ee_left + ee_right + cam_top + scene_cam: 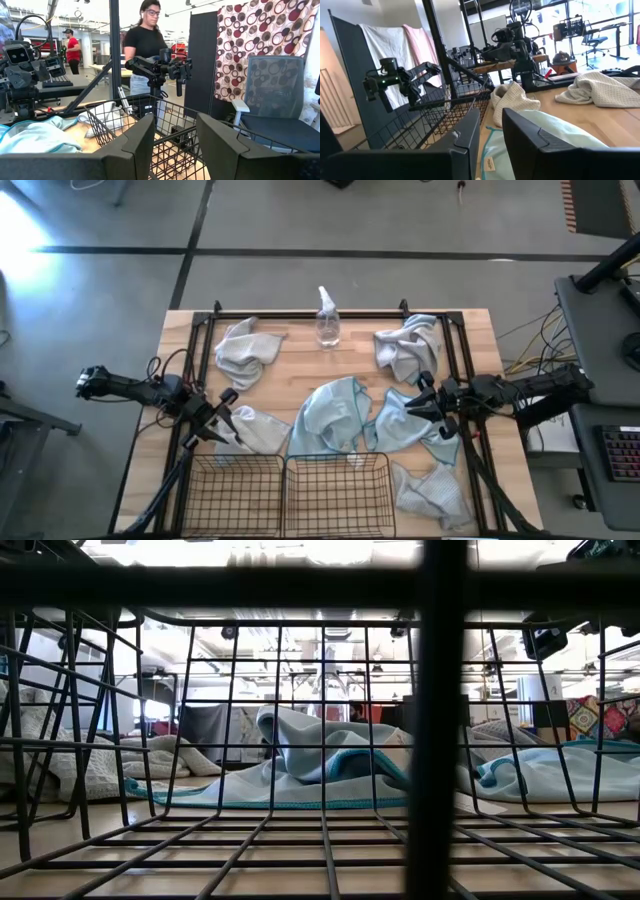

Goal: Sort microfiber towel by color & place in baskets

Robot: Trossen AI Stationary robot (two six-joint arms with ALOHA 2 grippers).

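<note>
Nearest me: two baskets side by side at the near edge, left basket (236, 492) and right basket (338, 492), both empty, so I read sorting as not yet started.

Just behind the left basket's far-left corner hangs my left hand (222, 423), fingers apart, holding nothing. A pale towel (262, 430) lies touching or just right of its tips, so that's the left arm's obvious pick, a short reach rightward.

Right hand (428, 402) sits right of centre, fingers narrowly parted, empty. It's over the edge of a blue towel (412, 422), which spreads left and nearward from it. A second blue towel (332, 415) lies at centre, long axis running far to near, between the two hands.

Count: two blue towels. Four pale ones: the one by the left hand, one at near right (432, 490) beside the right basket, one far left (243, 352), one far right (407, 346). One spray bottle (327, 321) at far centre of the tabletop (300, 375).
</note>
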